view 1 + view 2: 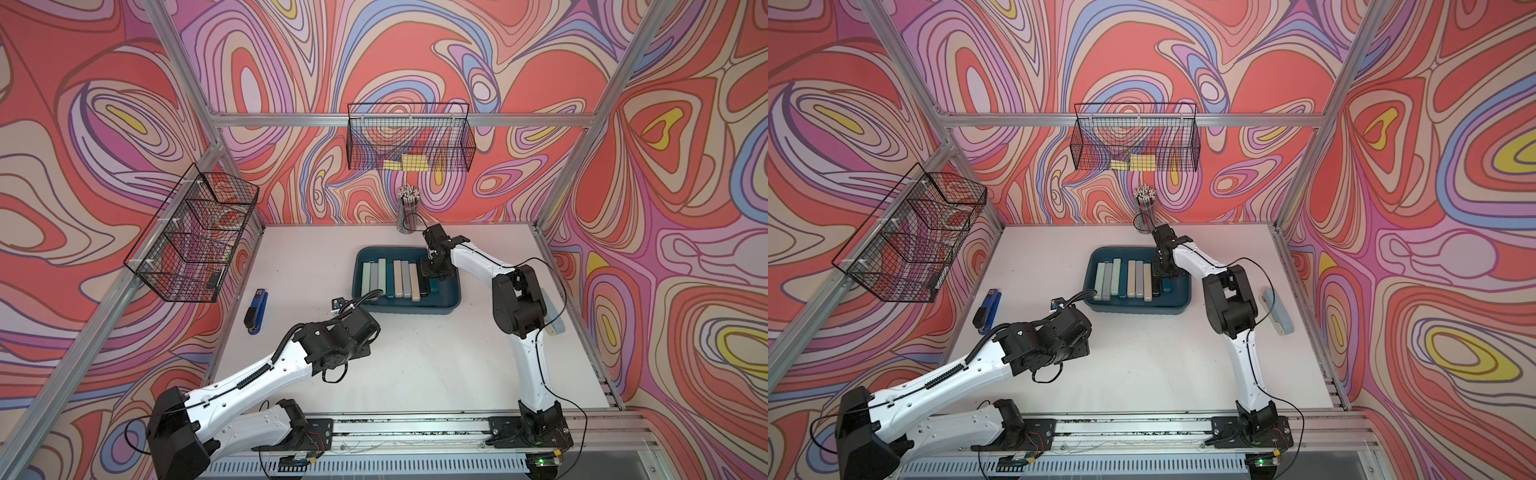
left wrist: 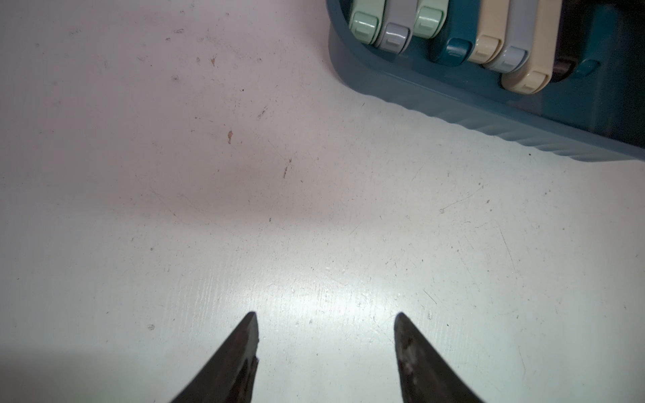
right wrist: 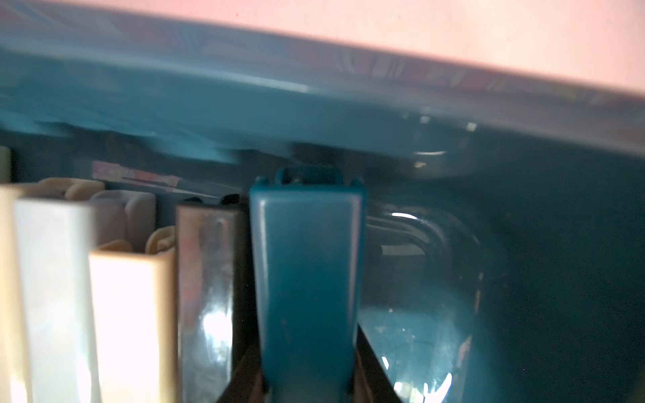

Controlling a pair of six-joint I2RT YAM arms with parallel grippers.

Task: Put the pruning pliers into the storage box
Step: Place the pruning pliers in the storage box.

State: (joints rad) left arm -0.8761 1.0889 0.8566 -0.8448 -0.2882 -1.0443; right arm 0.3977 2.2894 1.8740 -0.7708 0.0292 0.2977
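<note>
— Checking the right gripper [image 3: 307,363]: what is recorded?
— It is pinched shut on the dark teal pruning pliers [image 3: 307,279], with one finger seen against each long side. The pliers are held low inside the storage box [image 3: 244,115], far end close to the box wall. Contact with the box floor cannot be told.
— How are they placed against the rest?
— They are set at the end of the row, just beside the black case [image 3: 206,279]. A beige case [image 3: 132,314] and a grey case [image 3: 56,279] are lined up next along. In a top view, eight cases are counted lying side by side in the box, and the gripper is seen lowered over the ninth [image 1: 434,286], on the side of the row nearer the right arm.
— And the left gripper [image 2: 326,315]?
— Its fingers are spread, and nothing is held between them. It is held over the bare counter [image 2: 244,209], near a corner of the box but apart from it.
</note>
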